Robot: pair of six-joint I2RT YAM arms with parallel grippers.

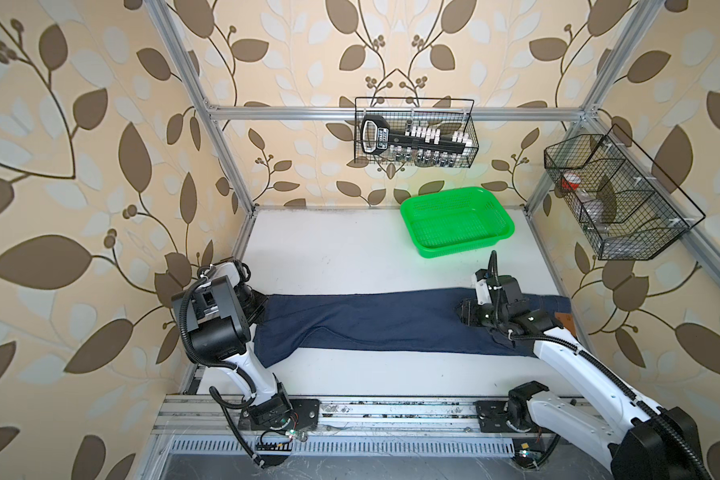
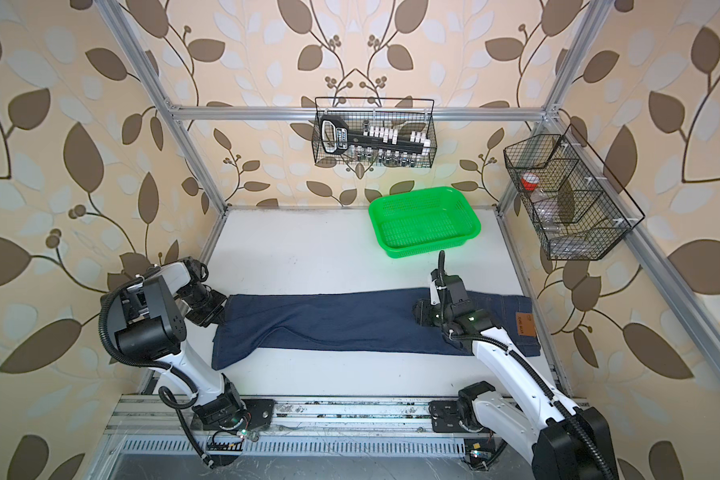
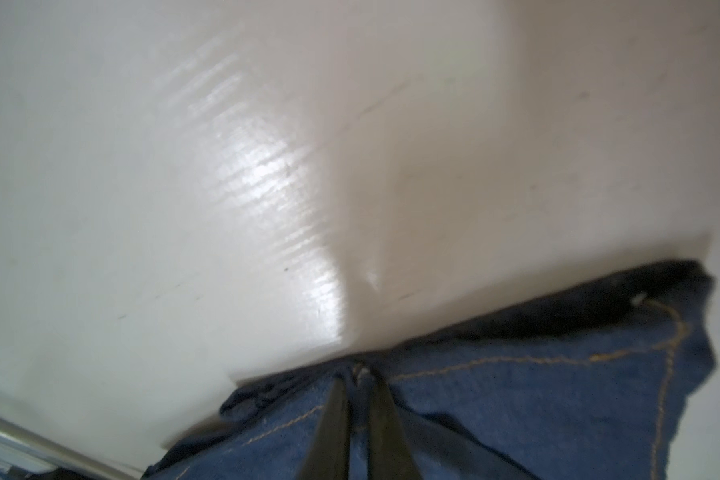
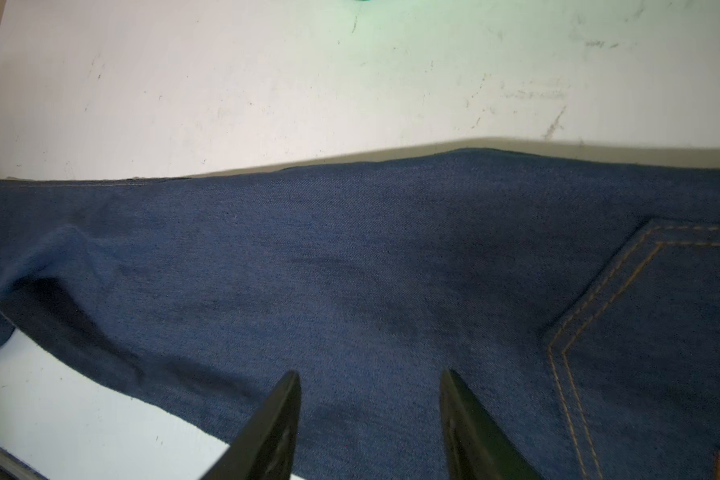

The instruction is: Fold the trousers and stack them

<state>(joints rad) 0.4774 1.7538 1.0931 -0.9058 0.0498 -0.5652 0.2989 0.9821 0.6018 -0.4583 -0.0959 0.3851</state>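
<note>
Denim, dark navy: the trousers (image 1: 371, 324) lie stretched full length across the white table (image 1: 350, 257), waistband end on the right arm's side and leg ends on the left arm's side, as both top views show. 1 leg appears to lie over the other, so we judge the lengthwise fold done. Near the leg ends the near edge flares out, and the 2 legs do not line up neatly there.

Left gripper (image 3: 359, 374): fingers pressed nearly together, pinching the hem (image 3: 516, 361) at a seam on the leg end.

Right gripper (image 4: 370, 374): jaws spread, nothing between them, low over the thigh cloth near the back pocket (image 4: 661, 332). We cannot tell whether it touches the denim.

Brown patch (image 2: 525, 325) faces up at the waistband.

Left to do, by our reading: carry the leg ends over toward the waistband, 1 or 2 crosswise folds, flatten, then stack. No crosswise fold shows yet, so we put the task at an early stage. Green basket (image 1: 466, 248) stands empty at the back of the table, well apart from the trousers
</note>
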